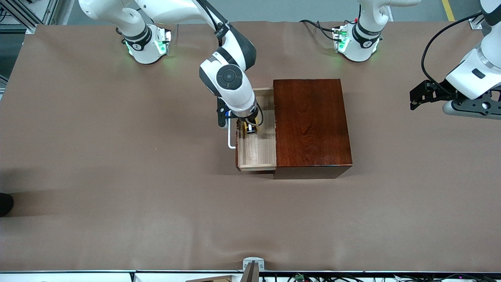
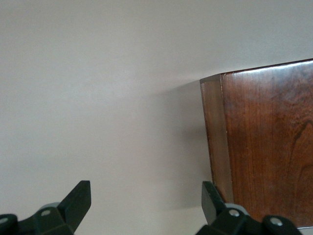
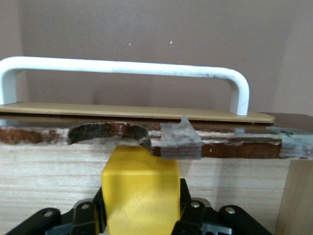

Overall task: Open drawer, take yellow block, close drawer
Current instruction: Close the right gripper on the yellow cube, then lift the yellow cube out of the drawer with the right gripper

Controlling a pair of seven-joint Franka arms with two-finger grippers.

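Drawer (image 1: 256, 150) is pulled out of the wooden box (image 1: 311, 125) toward the right arm's end, and we've got the right gripper (image 1: 251, 129) down inside it, fingers closing on the yellow block (image 3: 139, 188) just beside the white handle (image 3: 122, 68). Left gripper (image 2: 146, 200) waits spread open beside the box.
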